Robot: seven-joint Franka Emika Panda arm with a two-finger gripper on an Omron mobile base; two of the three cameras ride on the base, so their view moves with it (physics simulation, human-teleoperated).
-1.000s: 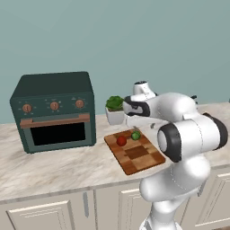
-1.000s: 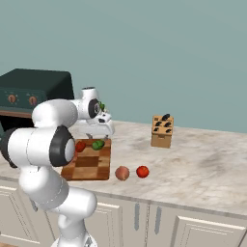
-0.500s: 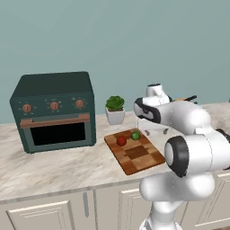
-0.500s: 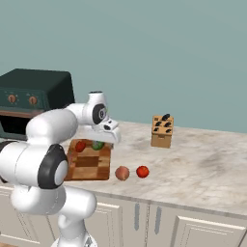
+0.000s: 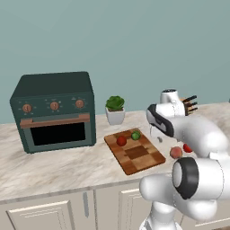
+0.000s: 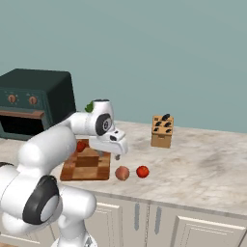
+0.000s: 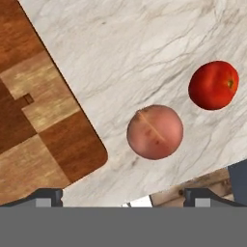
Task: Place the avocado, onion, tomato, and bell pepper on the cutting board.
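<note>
The checkered cutting board point(image 5: 143, 157) point(image 6: 91, 166) point(image 7: 34, 116) lies on the counter. The small green avocado point(image 5: 135, 135) and a red round item, apparently the bell pepper point(image 5: 121, 140) point(image 6: 80, 145), rest on its far part. The pinkish onion point(image 5: 175, 152) point(image 6: 122, 172) point(image 7: 155, 131) sits on the marble just right of the board. The red tomato point(image 5: 187, 148) point(image 6: 142, 171) point(image 7: 213, 85) lies close beside the onion, apart from it. My gripper point(image 5: 155, 136) point(image 6: 116, 155) point(image 7: 125, 197) hangs open and empty above the counter, between the board's corner and the onion.
A dark green toaster oven point(image 5: 54, 110) point(image 6: 34, 103) stands at the left. A potted plant point(image 5: 115, 109) is behind the board. A wooden knife block point(image 5: 188, 104) point(image 6: 161, 131) stands at the back right. Bare marble counter point(image 6: 207, 164) stretches to the right.
The arm has swung from above the board's far part toward the right, and the open hand now hangs by the board's edge near the onion. The produce has not moved.
</note>
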